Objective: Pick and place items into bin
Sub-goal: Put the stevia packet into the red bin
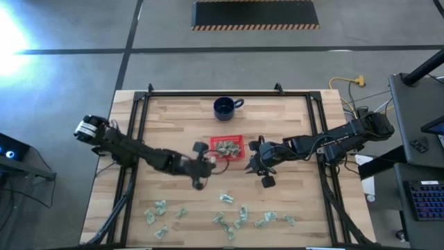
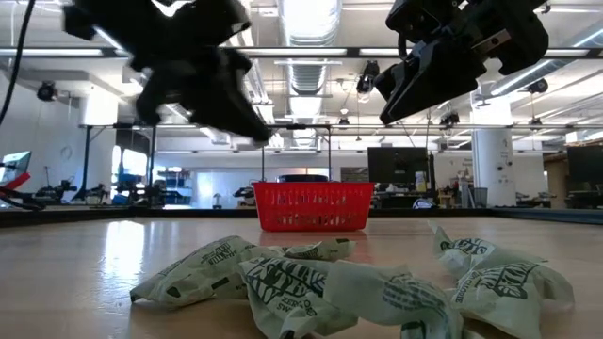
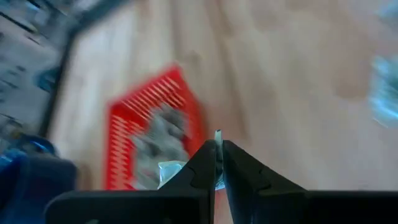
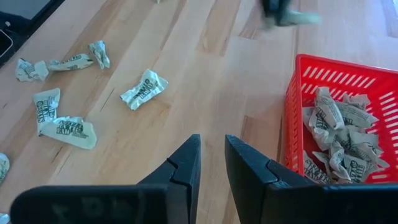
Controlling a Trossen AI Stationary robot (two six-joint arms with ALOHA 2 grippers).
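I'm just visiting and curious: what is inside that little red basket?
The red basket holds a pile of crumpled green-and-white wrappers. They cover much of its floor, so whatever lies under the pile cannot be seen.

Dark blue mug [image 1: 224, 107] upright near the wooden table's [image 1: 173, 125] far edge.

red bin [image 1: 228, 146] between both grippers

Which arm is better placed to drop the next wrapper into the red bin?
Left, probably. The left pincer is shut on a wrapper and sits beside the red bin. The right pincer, also beside the bin, is only slightly open and holds nothing.
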